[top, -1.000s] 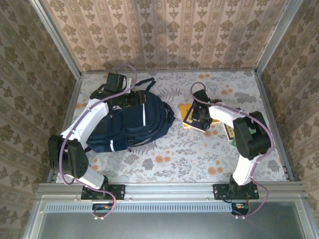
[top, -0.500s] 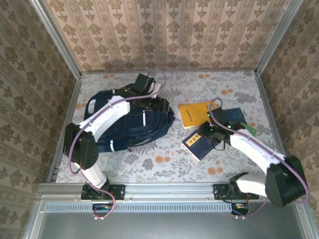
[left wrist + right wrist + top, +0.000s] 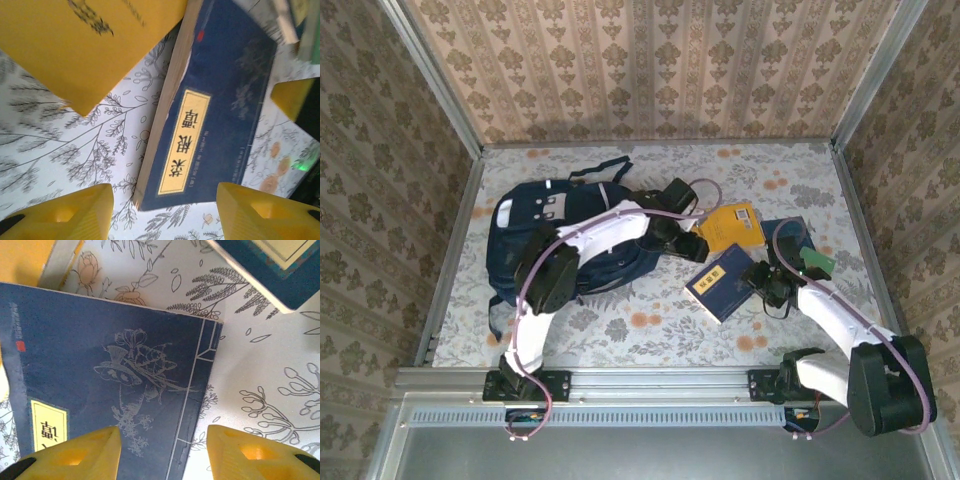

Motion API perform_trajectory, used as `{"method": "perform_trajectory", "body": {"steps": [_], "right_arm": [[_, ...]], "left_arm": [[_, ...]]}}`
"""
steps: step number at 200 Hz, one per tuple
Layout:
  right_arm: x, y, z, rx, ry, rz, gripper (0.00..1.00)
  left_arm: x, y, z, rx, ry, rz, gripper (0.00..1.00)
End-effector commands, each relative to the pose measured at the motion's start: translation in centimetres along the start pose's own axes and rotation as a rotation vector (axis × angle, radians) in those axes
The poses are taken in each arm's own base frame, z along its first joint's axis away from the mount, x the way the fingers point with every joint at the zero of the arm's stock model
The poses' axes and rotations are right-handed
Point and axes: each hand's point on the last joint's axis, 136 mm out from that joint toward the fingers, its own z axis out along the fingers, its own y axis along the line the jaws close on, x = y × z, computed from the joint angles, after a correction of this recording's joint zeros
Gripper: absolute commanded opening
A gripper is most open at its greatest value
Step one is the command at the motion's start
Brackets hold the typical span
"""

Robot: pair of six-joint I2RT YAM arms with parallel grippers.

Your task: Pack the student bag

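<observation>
The student bag (image 3: 555, 235), a dark navy backpack with white stripes, lies on the left half of the table. My left arm reaches over it, and my left gripper (image 3: 688, 243) (image 3: 165, 200) hovers open above a navy book with a yellow title label (image 3: 720, 282) (image 3: 215, 115), near one of its short edges. A yellow book (image 3: 732, 225) (image 3: 85, 45) lies just behind it. My right gripper (image 3: 762, 281) (image 3: 164, 440) stands open over the navy book's (image 3: 110, 370) right edge, with nothing between its fingers.
Another dark book (image 3: 788, 235) (image 3: 265, 265) with a green item (image 3: 817, 262) beside it lies at the right, behind my right arm. Metal posts and patterned walls close in the table on three sides.
My left arm has swung from the bag's far side across to the books. My right gripper has opened, left the navy book lying flat on the table and drawn back to the right.
</observation>
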Motion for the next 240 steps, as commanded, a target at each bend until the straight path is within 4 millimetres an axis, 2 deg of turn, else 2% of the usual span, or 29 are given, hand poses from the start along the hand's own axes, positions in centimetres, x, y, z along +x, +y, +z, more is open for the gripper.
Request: {"method": "perform_trajectory", "body": {"steps": [1, 23, 68, 117, 136, 143, 183, 217, 240], "right_arm": [[0.5, 0.5, 0.7, -0.040, 0.037, 0.007, 0.49], [0.7, 0.6, 1.1, -0.049, 0.044, 0.005, 0.48], [1.0, 0.9, 1.8, -0.079, 0.061, 0.020, 0.46], [1.6, 1.3, 2.6, -0.107, 0.093, 0.029, 0.45], [1.6, 1.5, 2.7, -0.116, 0.096, 0.030, 0.45], [1.6, 1.5, 2.7, -0.118, 0.096, 0.030, 0.45], [1.6, 1.5, 2.5, -0.125, 0.090, 0.026, 0.45], [1.1, 2.3, 1.0, -0.153, 0.068, -0.028, 0.46], [0.4, 3.3, -1.2, -0.197, 0.023, -0.082, 0.53]], "left_arm": [[-0.1, -1.0, 1.1, 0.057, 0.042, 0.028, 0.57], [-0.3, -1.9, 2.5, 0.110, 0.062, 0.055, 0.57], [-0.8, -2.3, 5.0, 0.149, 0.096, 0.084, 0.56], [0.1, -3.8, 7.2, 0.230, 0.153, 0.099, 0.56], [0.2, -3.9, 7.5, 0.235, 0.160, 0.094, 0.48], [0.2, -3.8, 7.4, 0.232, 0.159, 0.092, 0.43], [-0.4, -4.1, 6.3, 0.225, 0.125, 0.102, 0.00], [-0.9, -4.9, 3.8, 0.246, 0.072, 0.108, 0.00], [-1.6, -5.3, 0.3, 0.294, -0.023, 0.079, 0.00]]}}
